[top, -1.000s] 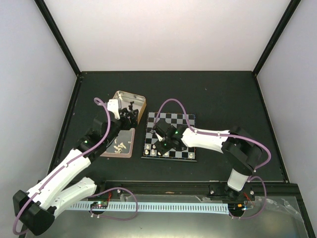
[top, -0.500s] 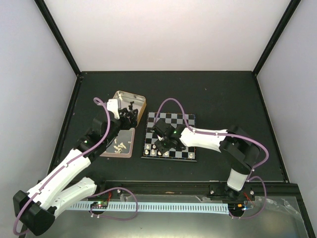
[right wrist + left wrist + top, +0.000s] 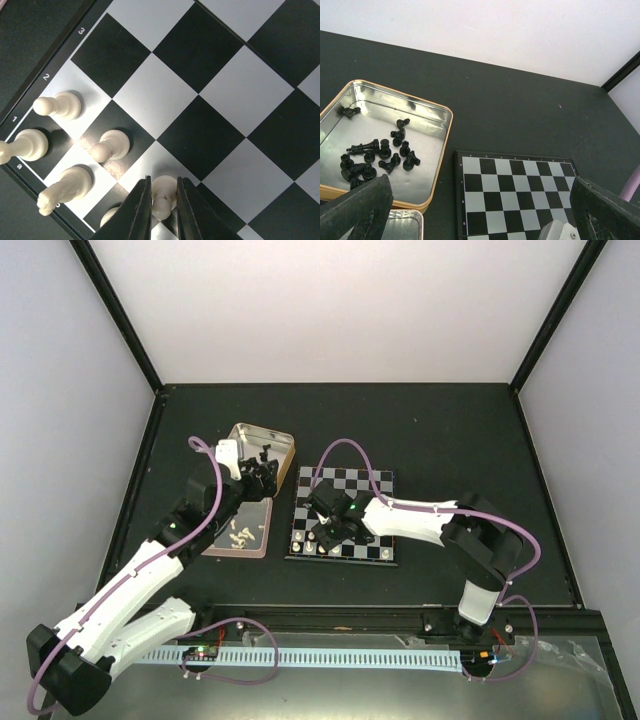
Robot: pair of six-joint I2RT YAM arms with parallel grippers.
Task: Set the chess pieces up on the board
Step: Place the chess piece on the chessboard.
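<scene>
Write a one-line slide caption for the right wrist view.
Right gripper straddling a white pawn standing on the board, other white pieces lined up near its corner.

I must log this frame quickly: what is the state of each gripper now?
Left gripper: open, holding nothing.
Right gripper: jaws narrow around a white pawn standing on the board; whether it grips cannot be told.
</scene>
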